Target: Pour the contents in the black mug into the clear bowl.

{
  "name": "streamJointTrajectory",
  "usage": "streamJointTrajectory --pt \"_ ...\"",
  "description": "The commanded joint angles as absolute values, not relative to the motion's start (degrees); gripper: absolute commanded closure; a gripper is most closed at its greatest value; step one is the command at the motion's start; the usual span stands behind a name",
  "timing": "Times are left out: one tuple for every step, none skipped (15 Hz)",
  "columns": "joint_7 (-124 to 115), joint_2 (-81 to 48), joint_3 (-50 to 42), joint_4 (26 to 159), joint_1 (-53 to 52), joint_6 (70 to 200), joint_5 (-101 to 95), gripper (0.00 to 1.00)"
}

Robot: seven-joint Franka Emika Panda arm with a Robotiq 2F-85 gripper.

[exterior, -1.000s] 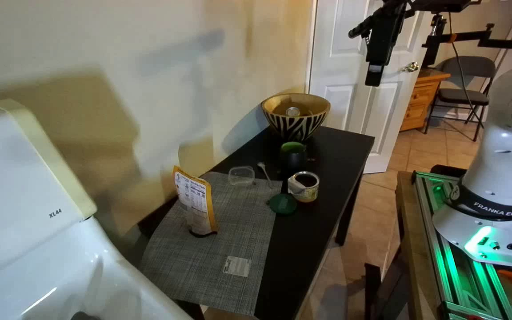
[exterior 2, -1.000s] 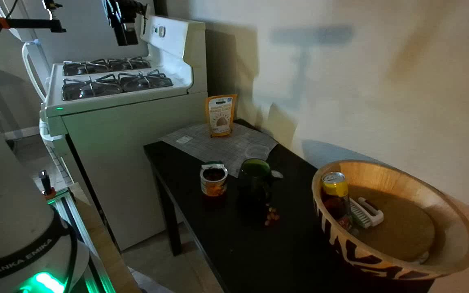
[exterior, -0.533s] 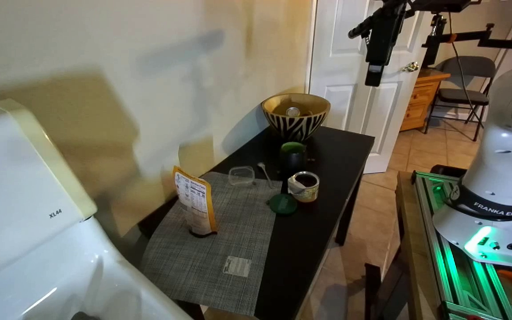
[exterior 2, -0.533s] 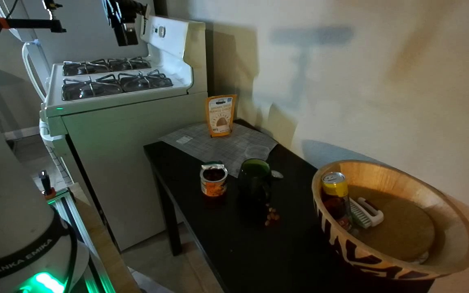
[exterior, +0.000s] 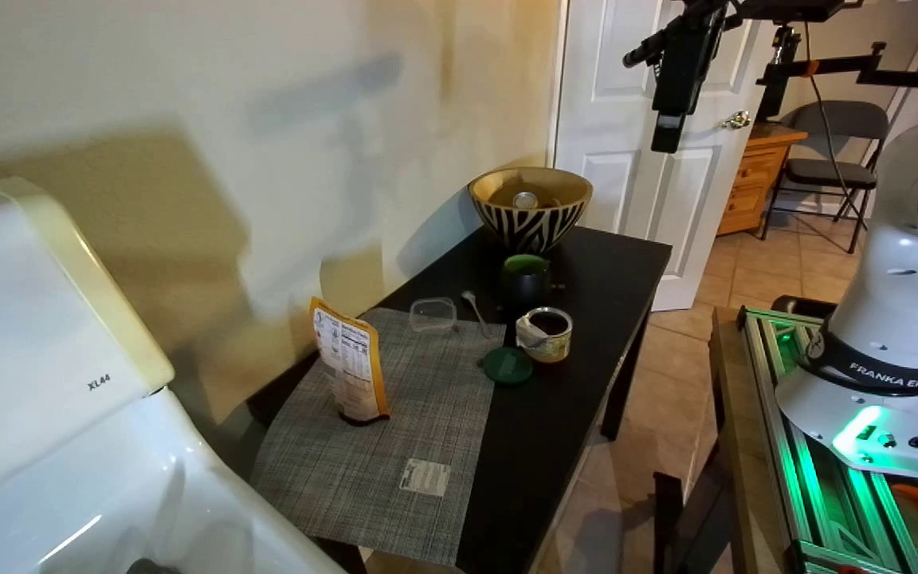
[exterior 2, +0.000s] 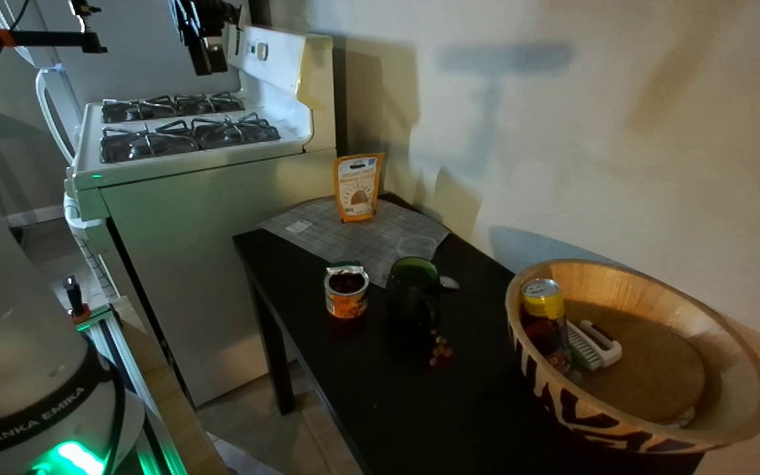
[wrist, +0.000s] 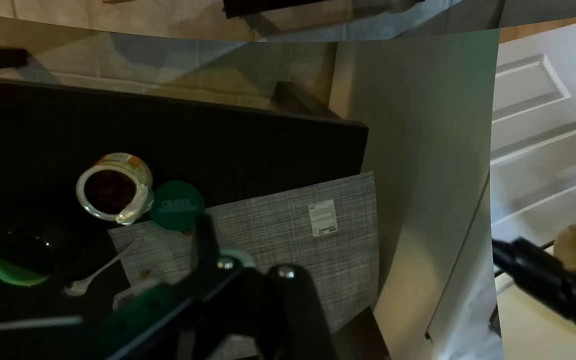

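Two markings read "FRANKA EMIKA" on the arm (exterior 2: pixel 17 316), "XL44" on the stove (exterior: pixel 84 438); empty jaws gape wide.

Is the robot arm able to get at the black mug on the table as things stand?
Probably yes: the claw hangs open and empty, and nothing shows over the black mug. The opened can stands close beside it, so it may need care.
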State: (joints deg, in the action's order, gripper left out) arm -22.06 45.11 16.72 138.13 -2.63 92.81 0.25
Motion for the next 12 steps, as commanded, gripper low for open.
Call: streamJointTrajectory --pt "-18.50 45.52 13.33 141.00 -1.86 95.34 -3.67 0.00" --pt "-14.50 45.16 10.73 141.51 -1.81 95.12 -5.41 0.00" --pt "-10.71 45.08 8.13 142.43 -1.90 95.64 -6.67 0.00" --pt "-5.55 44.93 4.33 143.26 -1.80 96.14 -7.89 0.00" --pt "-0.87 44.45 0.23 144.03 -2.23 97.07 -8.96 0.00" --pt "3.74 43.56 -3.49 144.57 -1.74 98.13 -9.29 0.00" --pt "8.55 42.55 -8.24 144.34 -2.21 98.94 -10.01 0.00" --pt "13.34 40.80 -12.45 144.00 -2.38 99.85 -10.87 0.00" --pt "18.20 38.48 -16.93 142.83 -3.15 100.50 -12.12 0.00" --pt "23.15 35.58 -20.87 141.67 -3.66 101.67 -12.56 0.00" --pt "28.22 32.70 -23.24 140.58 -3.28 102.78 -11.67 0.00" --pt "33.22 29.50 -24.12 139.37 -2.23 103.40 -9.22 0.00"
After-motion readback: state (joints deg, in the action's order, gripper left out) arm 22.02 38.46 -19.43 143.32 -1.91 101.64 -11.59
